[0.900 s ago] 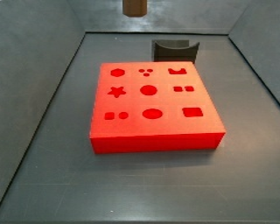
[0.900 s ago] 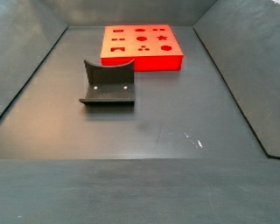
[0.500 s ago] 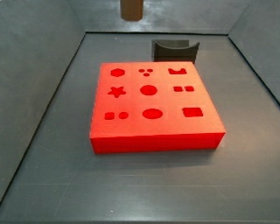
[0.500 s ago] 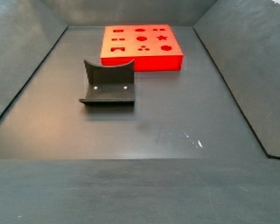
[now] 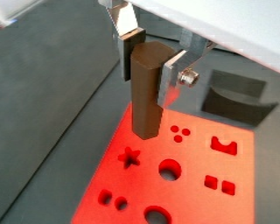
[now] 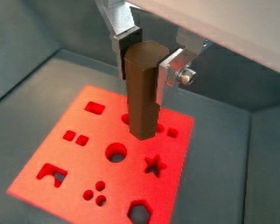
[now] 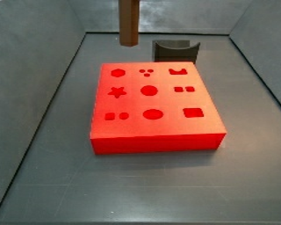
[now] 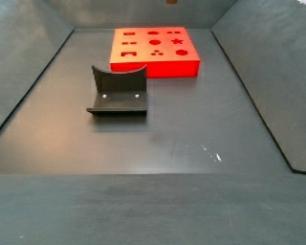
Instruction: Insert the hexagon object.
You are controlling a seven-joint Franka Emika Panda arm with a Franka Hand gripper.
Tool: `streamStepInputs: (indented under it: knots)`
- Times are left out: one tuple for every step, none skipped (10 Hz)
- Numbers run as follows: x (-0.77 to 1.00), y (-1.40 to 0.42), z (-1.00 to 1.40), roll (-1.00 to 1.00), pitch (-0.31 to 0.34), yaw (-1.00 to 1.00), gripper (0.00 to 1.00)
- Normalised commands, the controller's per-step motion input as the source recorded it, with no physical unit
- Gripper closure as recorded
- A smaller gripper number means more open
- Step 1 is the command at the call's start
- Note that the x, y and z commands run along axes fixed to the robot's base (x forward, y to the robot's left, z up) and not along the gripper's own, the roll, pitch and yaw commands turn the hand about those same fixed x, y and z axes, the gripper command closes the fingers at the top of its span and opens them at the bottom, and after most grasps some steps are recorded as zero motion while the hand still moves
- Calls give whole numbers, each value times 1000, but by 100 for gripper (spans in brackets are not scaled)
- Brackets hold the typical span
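Observation:
The gripper [image 5: 152,58] is shut on the hexagon object [image 5: 147,92], a long brown wooden peg that hangs upright between the silver fingers [image 5: 174,70]. Both wrist views show this; in a wrist view the gripper [image 6: 150,58] holds the peg [image 6: 143,87] above the red block [image 6: 119,181]. The peg's lower end is clear of the block's shaped holes [image 5: 168,169]. In a side view only the peg [image 7: 127,22] shows, hanging down from the frame's top beyond the red block's [image 7: 154,132] far edge. The gripper itself is out of that view.
The dark fixture [image 8: 118,91] stands on the grey floor in front of the red block [image 8: 156,65] in a side view; it also shows behind the block [image 7: 175,50] and in a wrist view [image 5: 238,94]. Grey walls slope up round the floor.
The peg has come down: earlier only its tip showed at the top of the side view, now a much longer stretch hangs into the frame.

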Motion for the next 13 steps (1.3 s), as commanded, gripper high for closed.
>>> streamStepInputs:
  knots:
    - [-3,517,-346,43,-69,-520,100]
    - [-140,754,-317,9,-103,-260,100]
    - [-306,714,-406,0,-183,-43,100]
    - [-303,846,-426,0,-209,-51,100]
    - [-309,771,-446,0,-219,-40,100]
    - [-260,63,-429,89,-243,69,100]
    - [0,-134,-386,170,-243,303,100]
    - [0,-131,-357,106,-287,289,100]
    - [37,-97,-366,131,-187,0,100]
    - [86,100,-371,40,-123,-194,100]
    - [0,229,-349,31,-86,-129,100]
    - [0,149,-260,0,-56,-106,100]
    - [0,100,-169,-6,-36,-129,100]
